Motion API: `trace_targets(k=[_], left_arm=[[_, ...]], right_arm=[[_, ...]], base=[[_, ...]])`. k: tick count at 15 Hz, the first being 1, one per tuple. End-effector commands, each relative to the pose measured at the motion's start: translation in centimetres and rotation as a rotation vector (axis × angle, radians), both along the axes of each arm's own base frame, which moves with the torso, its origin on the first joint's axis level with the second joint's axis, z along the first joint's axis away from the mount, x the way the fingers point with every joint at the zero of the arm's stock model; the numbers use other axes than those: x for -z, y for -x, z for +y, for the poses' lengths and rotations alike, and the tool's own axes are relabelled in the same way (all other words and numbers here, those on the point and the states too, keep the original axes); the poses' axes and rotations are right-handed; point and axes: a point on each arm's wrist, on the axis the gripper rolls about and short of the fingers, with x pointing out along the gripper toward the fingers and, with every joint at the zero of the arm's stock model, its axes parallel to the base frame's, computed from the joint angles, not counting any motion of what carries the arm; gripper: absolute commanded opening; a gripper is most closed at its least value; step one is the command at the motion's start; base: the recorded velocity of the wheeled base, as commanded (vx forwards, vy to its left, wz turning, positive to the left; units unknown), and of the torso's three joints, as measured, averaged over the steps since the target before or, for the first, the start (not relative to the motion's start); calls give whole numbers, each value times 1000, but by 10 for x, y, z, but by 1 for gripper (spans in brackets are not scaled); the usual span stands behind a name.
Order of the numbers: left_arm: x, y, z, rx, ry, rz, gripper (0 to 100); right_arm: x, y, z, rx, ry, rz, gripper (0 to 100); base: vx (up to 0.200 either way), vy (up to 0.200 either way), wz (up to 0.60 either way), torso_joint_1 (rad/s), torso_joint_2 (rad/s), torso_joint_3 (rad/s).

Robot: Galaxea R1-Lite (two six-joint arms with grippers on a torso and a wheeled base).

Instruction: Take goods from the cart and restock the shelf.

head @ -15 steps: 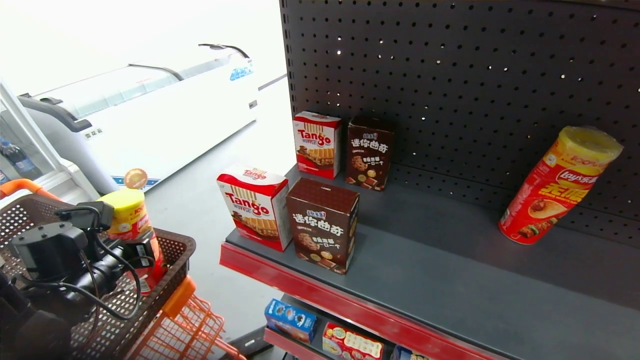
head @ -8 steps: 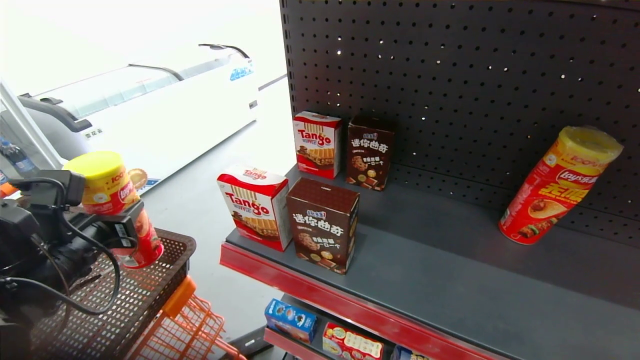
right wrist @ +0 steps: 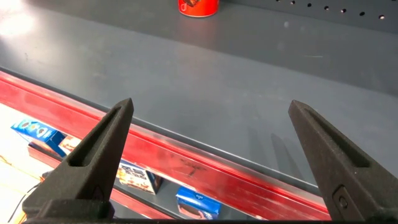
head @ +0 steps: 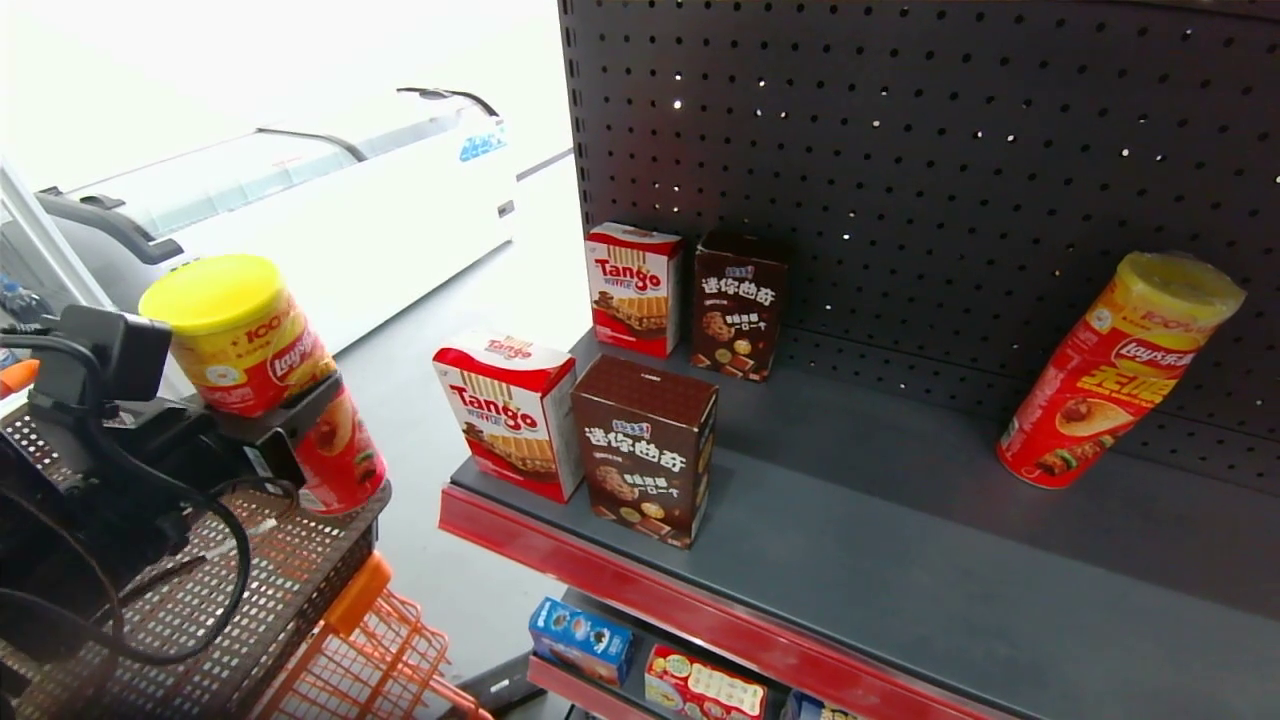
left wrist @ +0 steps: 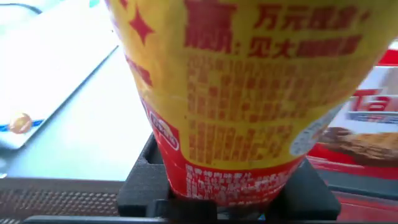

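My left gripper point(head: 275, 425) is shut on a red chip can with a yellow lid point(head: 265, 365), held tilted above the right rim of the brown cart basket point(head: 200, 600), left of the shelf. Up close in the left wrist view, the can point(left wrist: 249, 99) sits between the black fingers point(left wrist: 143, 186). A second chip can point(head: 1120, 370) leans against the pegboard at the shelf's right. My right gripper point(right wrist: 214, 162) is open, hovering in front of the grey shelf board point(right wrist: 236, 87) and its red front edge point(right wrist: 186, 165).
Two red wafer boxes point(head: 515, 410) point(head: 632, 288) and two brown biscuit boxes point(head: 648, 450) point(head: 738, 305) stand at the shelf's left end. The shelf board between them and the leaning can is bare. Small boxes point(head: 580, 640) lie on the lower shelf. A white freezer point(head: 300, 220) stands behind.
My left gripper has lifted the chip can up out of the cart basket and carried it right, toward the shelf. The goods on the shelf have not moved.
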Motion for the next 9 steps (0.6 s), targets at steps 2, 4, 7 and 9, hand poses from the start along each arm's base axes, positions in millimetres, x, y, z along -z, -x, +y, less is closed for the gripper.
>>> trace_targets(k=[2, 4, 7, 9], left_arm=[[-4, 27, -21, 131, 38, 13, 0], [-3, 35, -23, 218, 49, 34, 0], [-7, 49, -23, 236, 46, 51, 0], [-12, 53, -23, 253, 47, 34, 0]], right_arm=[[0, 0, 0, 0, 0, 1, 100], [0, 0, 0, -2, 0, 1, 100], [0, 0, 0, 0, 0, 1, 100], [0, 0, 0, 0, 0, 1, 100]], base=[[0, 0, 0, 0, 0, 0], [0, 0, 0, 0, 0, 0], [0, 0, 0, 0, 0, 0], [0, 0, 0, 0, 0, 0]])
